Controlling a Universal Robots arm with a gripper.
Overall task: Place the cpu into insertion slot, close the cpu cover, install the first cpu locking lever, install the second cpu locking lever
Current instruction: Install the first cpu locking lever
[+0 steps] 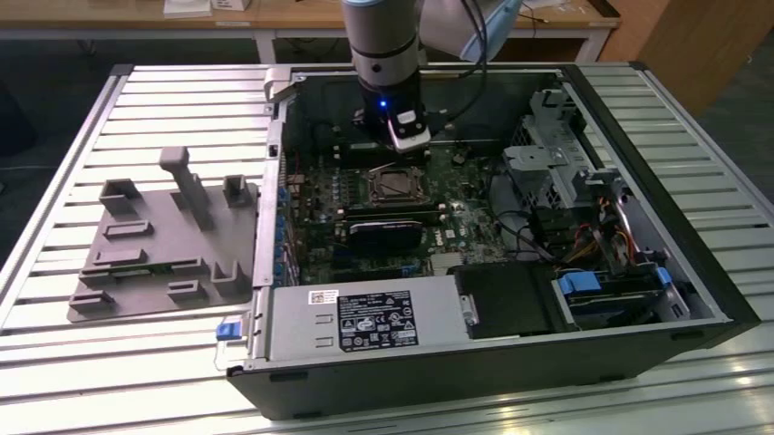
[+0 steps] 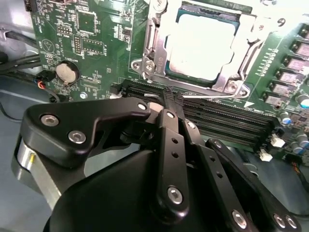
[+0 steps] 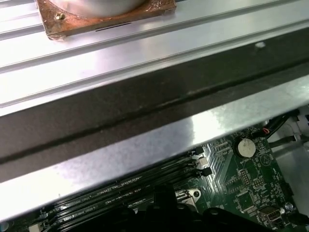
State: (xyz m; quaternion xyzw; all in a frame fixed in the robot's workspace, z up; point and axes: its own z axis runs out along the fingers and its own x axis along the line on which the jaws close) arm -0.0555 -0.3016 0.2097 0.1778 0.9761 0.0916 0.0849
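The cpu (image 2: 202, 44), a silver-topped square chip, lies in the insertion slot (image 1: 397, 185) on the green motherboard inside the open computer case. The cpu cover (image 2: 241, 58), a silver metal frame, lies flat around the chip with the chip showing through its window. In the exterior view my gripper (image 1: 408, 145) hangs just behind the slot. In the second wrist view my gripper (image 2: 170, 96) has its black fingers (image 2: 166, 140) pressed together with nothing between them. Its tips hover over the memory slots, a short way from the socket's edge.
Long black memory slots (image 2: 227, 121) run beside the socket, and a coin battery (image 2: 66, 72) sits on the board. The case walls (image 1: 677, 263) ring the work area. A power supply (image 1: 362, 322) and drive cage (image 1: 550, 163) crowd the front and right. A grey fixture (image 1: 169, 245) lies on the slatted table.
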